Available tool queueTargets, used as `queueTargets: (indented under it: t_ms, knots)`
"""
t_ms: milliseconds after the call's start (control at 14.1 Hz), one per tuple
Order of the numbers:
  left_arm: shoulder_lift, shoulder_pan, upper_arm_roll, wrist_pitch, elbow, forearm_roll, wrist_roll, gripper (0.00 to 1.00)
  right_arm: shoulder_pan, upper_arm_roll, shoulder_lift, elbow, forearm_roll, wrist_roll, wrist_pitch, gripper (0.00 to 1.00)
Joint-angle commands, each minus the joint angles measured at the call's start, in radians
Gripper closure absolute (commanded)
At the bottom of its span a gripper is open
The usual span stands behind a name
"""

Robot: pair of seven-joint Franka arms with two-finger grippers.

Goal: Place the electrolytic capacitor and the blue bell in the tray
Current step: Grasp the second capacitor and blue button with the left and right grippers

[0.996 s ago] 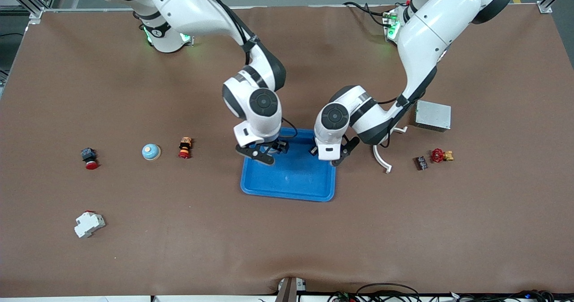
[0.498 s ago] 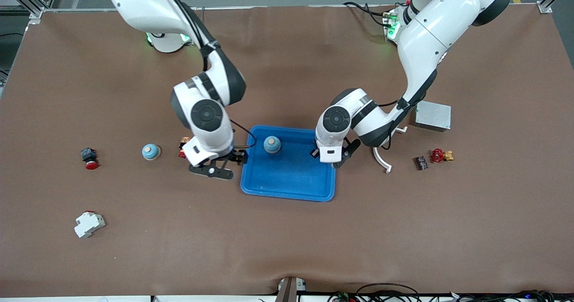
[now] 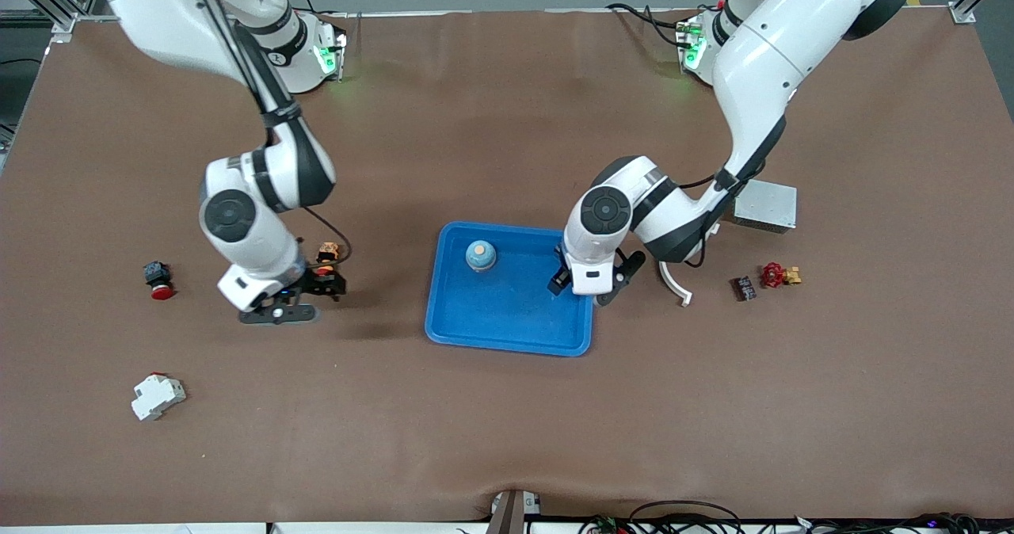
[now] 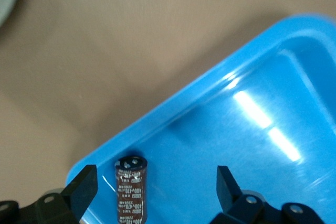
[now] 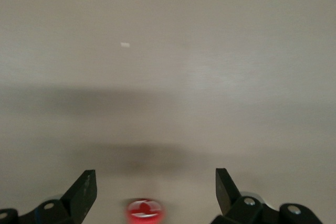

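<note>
Both parts look placed. Blue bell (image 3: 481, 255) sits in the tray (image 3: 507, 336), twd the robots' edge. Electrolytic capacitor (image 4: 131, 187) lies in tray corner, under my left gripper (image 4: 152, 184), fingers spread, nothing held. Right gripper (image 3: 279, 310) is over bare table nr an orange/red button part (image 3: 325, 260), fingers apart, empty. Next: retract both arms, I'd say. Capacitor print too blurry to read for sure.

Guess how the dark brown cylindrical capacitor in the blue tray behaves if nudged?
The dark brown cylindrical capacitor lies on its side, so it would probably roll. The glossy bright blue plastic tray looks slick, so sliding seems likely. Its raised rim should stop it.
</note>
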Motion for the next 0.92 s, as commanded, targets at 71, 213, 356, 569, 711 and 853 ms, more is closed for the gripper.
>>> queueTargets:
  t_ms: [71,213,356,569,711,853]
  knots:
    - [-0.126,0.106,-0.068,-0.153,-0.029,-0.046,0.229,0.00,-0.104,0.025,-0.045,-0.115,-0.013,-0.160,0.108,0.00]
    - [-0.151,0.271,-0.191,-0.222,-0.051,-0.094,0.408,0.00,-0.147,0.027,-0.039,-0.142,-0.012,-0.230,0.158,0.00]
    - [-0.154,0.425,-0.321,-0.259,-0.083,-0.079,0.479,0.00,-0.166,0.027,-0.039,-0.179,-0.010,-0.258,0.191,0.00]
    - [-0.206,0.548,-0.374,-0.259,-0.163,-0.047,0.603,0.00,-0.192,0.028,-0.040,-0.218,-0.008,-0.271,0.196,0.00]
    - [-0.231,0.615,-0.391,-0.250,-0.201,-0.034,0.702,0.00,-0.213,0.030,-0.040,-0.241,-0.005,-0.309,0.196,0.00]
    - [-0.245,0.669,-0.397,-0.221,-0.236,0.025,0.752,0.00,-0.225,0.031,-0.042,-0.261,-0.005,-0.326,0.196,0.00]
